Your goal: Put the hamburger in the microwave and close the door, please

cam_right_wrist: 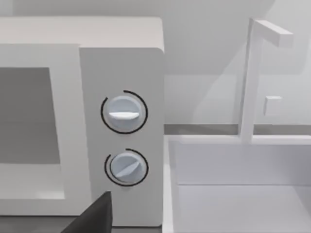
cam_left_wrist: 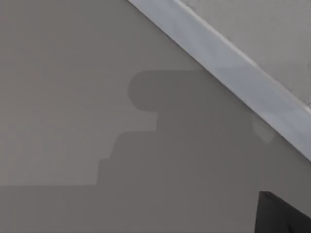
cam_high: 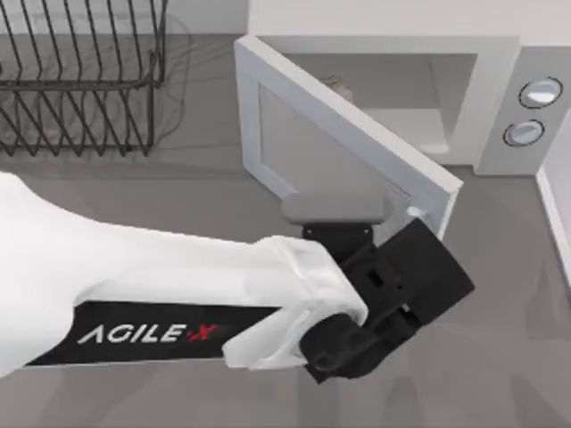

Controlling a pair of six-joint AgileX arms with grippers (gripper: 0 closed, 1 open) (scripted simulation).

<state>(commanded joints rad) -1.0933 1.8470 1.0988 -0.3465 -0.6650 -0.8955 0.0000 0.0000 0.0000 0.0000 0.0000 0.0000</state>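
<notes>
The left gripper (cam_high: 419, 267) sits against the outer face of the door (cam_high: 339, 134), close to the door's free edge and well away from the hinge side; its dark wrist block hides the fingers, so I cannot tell whether the claw is wide, narrow or holding anything. In the left wrist view the grey countertop is in view, carrying the gripper's own shadow, with the pale door frame (cam_left_wrist: 233, 68) running diagonally beside it. By my judgement the step in hand is the closing: the hamburger (cam_high: 337, 86) already lies deep inside the microwave (cam_high: 500, 98), just visible above the door's top edge, and the door stands roughly half open. The next move calls for a steady push along the door's swing toward the cavity, keeping contact near the free edge until it seats. The left arm reaches in low toward the door from the side away from the knobs (cam_high: 533, 111), its wrist bent toward the panel. The right arm is parked on the knob side of the microwave, looking at the two knobs (cam_right_wrist: 124, 138). A wire dish rack (cam_high: 80, 80) stands on the door's hinge side.
</notes>
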